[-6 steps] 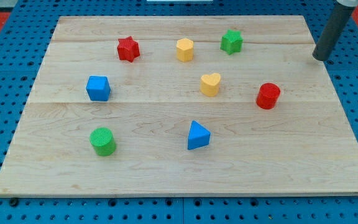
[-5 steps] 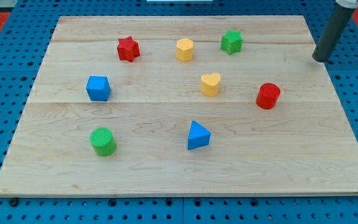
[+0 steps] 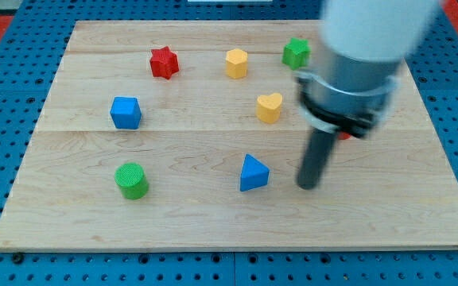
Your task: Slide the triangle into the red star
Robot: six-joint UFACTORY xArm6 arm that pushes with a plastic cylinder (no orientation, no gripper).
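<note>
The blue triangle (image 3: 253,173) lies on the wooden board (image 3: 213,222) below its middle. The red star (image 3: 164,62) sits near the view's top, left of centre. My tip (image 3: 308,187) is moving low over the board just right of the blue triangle, a small gap apart from it. The arm's wide body hangs over the board's right part and hides most of the red cylinder (image 3: 345,136).
A yellow hexagon-like block (image 3: 237,63) and a green star (image 3: 294,52) stand near the view's top. A yellow heart (image 3: 269,107) is at the centre. A blue cube (image 3: 126,113) and a green cylinder (image 3: 131,180) are on the left.
My tip has moved from the board's upper right edge down and left to just right of the blue triangle. The arm now covers the red cylinder. No block has moved.
</note>
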